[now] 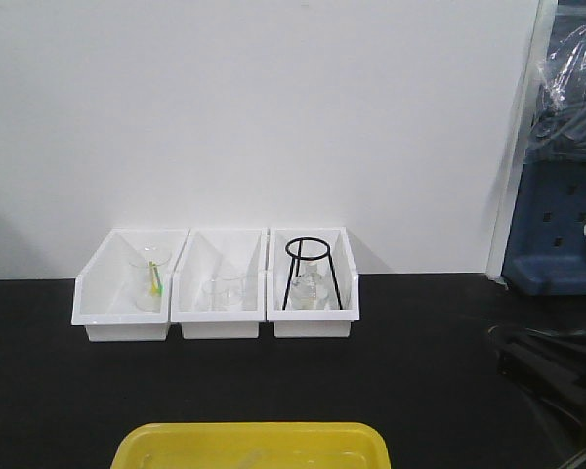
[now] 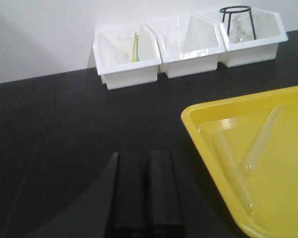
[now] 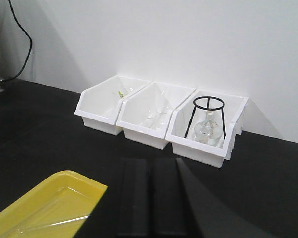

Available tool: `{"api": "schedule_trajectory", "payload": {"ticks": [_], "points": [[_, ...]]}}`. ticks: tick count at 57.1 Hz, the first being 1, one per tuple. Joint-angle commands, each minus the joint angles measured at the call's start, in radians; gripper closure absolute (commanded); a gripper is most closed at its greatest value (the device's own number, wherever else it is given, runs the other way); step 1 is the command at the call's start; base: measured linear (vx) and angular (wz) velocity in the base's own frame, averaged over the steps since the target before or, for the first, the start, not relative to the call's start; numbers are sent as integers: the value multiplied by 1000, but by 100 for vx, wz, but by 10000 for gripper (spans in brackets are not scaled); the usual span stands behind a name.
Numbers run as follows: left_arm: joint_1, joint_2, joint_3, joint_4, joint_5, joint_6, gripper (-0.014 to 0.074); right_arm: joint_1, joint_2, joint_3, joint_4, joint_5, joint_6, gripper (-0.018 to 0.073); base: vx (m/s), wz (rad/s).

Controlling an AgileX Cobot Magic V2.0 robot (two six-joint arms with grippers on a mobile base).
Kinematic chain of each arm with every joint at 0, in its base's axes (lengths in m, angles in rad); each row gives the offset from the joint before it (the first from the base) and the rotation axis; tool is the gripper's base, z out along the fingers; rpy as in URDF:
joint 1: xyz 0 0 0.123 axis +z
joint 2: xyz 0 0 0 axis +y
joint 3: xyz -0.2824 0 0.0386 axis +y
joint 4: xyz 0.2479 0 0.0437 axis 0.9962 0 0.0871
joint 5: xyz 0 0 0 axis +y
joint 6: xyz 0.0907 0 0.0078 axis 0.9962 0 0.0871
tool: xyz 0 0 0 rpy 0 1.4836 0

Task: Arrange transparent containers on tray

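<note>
The yellow tray (image 2: pixel 238 100) lies on the black table, at the right of the left wrist view. Two transparent containers rest inside it: one test tube (image 2: pixel 263 136) lies slanted toward the far right, the other (image 2: pixel 233 173) runs along the tray's left side. My left gripper (image 2: pixel 145 158) is shut and empty, low over the table just left of the tray. In the right wrist view my right gripper (image 3: pixel 150 161) is likewise shut and empty, just right of the tray (image 3: pixel 84 182). The front view shows only the tray's far rim (image 1: pixel 254 430).
Three white bins (image 1: pixel 220 283) stand in a row against the back wall. The left bin (image 1: pixel 127 283) and the middle one each hold a clear beaker; the right bin holds a black ring stand (image 1: pixel 311 269) over a flask. A blue stand (image 1: pixel 562 225) and dark arm parts (image 1: pixel 547 371) are at the far right.
</note>
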Motion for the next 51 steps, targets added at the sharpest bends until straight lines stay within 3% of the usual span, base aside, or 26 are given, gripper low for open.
{"api": "schedule_trajectory", "payload": {"ticks": [1,7,51], "points": [[15,-53,46,-3,-92,-8,603,-2,-7,-27,-20,25,-10,572,0,0],[16,-59,44,26,-69,-8,603,-2,-7,-27,-20,20,-10,572,0,0],[16,-60,44,23,-60,-8,603,-1,-7,-27,-21,16,-10,572,0,0]]}}
